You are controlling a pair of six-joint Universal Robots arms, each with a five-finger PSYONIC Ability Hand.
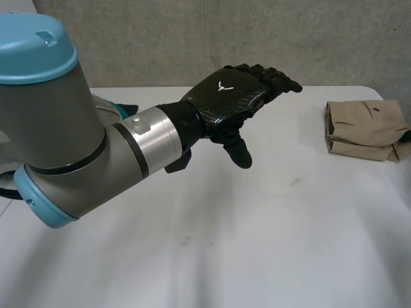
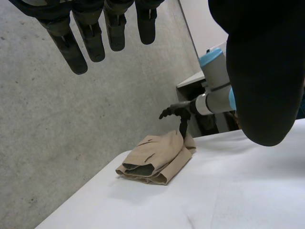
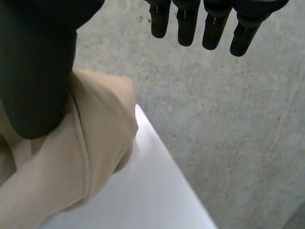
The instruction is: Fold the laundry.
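A folded tan garment [image 1: 363, 128] lies near the table's far right edge. My left hand [image 1: 228, 96] hovers above the middle of the white table [image 1: 257, 244], open, fingers straight and thumb hanging down, holding nothing. From its wrist view the straight fingers [image 2: 90, 40] point toward the garment [image 2: 157, 160], well short of it. My right hand [image 2: 178, 110] stands over the garment's far end, fingers stretched out level and thumb pointing down onto the cloth. In the right wrist view its fingers [image 3: 214, 24] are straight, and the thumb [image 3: 38, 71] rests against the tan cloth [image 3: 86, 152] without pinching it.
A grey concrete wall [image 1: 225, 38] runs close behind the table's far edge. My left arm [image 1: 58, 141] takes up the near left of the head view. White tabletop [image 3: 143, 191] lies beside the garment.
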